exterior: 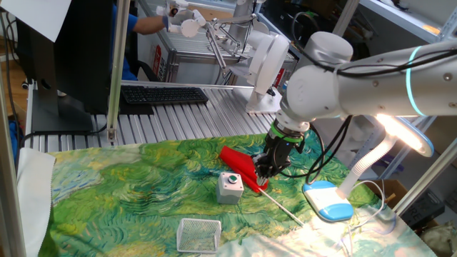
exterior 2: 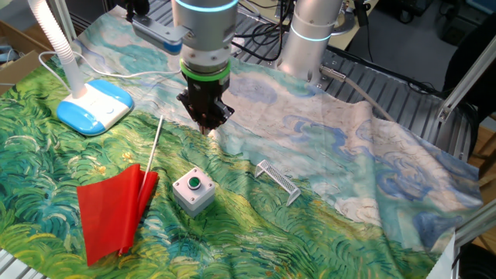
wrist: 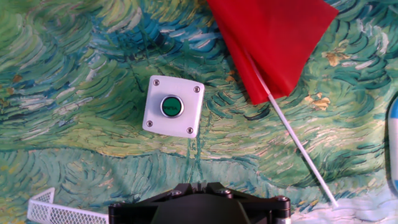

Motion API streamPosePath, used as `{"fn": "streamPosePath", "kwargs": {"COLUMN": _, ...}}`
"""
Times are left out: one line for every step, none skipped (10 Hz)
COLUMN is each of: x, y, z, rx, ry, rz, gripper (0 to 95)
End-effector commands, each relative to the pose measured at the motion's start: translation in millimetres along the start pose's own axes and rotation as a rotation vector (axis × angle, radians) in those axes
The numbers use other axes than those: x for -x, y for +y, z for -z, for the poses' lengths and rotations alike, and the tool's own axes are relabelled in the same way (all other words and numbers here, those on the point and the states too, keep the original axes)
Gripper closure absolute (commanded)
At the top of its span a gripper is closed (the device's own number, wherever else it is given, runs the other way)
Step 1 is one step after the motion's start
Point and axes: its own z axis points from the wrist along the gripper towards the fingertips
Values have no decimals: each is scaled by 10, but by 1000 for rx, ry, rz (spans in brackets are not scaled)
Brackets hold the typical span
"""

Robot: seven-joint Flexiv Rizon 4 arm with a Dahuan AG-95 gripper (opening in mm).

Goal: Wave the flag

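On painted cloth (exterior 2: 325, 147): flag (exterior 2: 108, 213), empty mesh basket (exterior 2: 277, 180).

Lying flat on the painted-cloth surface (wrist: 74, 93): red flag (wrist: 273, 43) at upper right, pale stick running down toward lower right. Just left of it, apart, grey box (wrist: 173, 106) with green button. White mesh basket (wrist: 62, 213) at bottom left.
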Motion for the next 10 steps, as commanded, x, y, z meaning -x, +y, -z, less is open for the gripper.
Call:
{"fn": "streamPosePath", "kwargs": {"x": -2, "y": 0, "z": -3, "rx": -3, "ry": -2, "rz": 21, "gripper": 950}}
{"fn": "streamPosePath", "kwargs": {"x": 4, "y": -3, "z": -7, "rx": -7, "ry": -5, "rz": 35, "gripper": 760}}
{"fn": "streamPosePath", "kwargs": {"x": 16, "y": -8, "z": -14, "rx": -9, "ry": -6, "rz": 41, "gripper": 760}}
{"fn": "streamPosePath", "kwargs": {"x": 35, "y": -27, "z": -20, "rx": -10, "ry": -7, "rz": 44, "gripper": 760}}
{"fn": "streamPosePath", "kwargs": {"x": 33, "y": -37, "z": -19, "rx": -10, "ry": -9, "rz": 36, "gripper": 760}}
{"fn": "streamPosePath", "kwargs": {"x": 43, "y": -47, "z": -31, "rx": -18, "ry": -8, "rz": 35, "gripper": 760}}
{"fn": "streamPosePath", "kwargs": {"x": 55, "y": -64, "z": -49, "rx": -32, "ry": -4, "rz": 45, "gripper": 760}}
{"fn": "streamPosePath", "kwargs": {"x": 69, "y": -111, "z": -96, "rx": -32, "ry": -12, "rz": 54, "gripper": 760}}
{"fn": "streamPosePath", "kwargs": {"x": 92, "y": -168, "z": -126, "rx": -39, "ry": -11, "rz": 64, "gripper": 760}}
{"fn": "streamPosePath", "kwargs": {"x": 116, "y": -228, "z": -150, "rx": -46, "ry": -11, "rz": 75, "gripper": 760}}
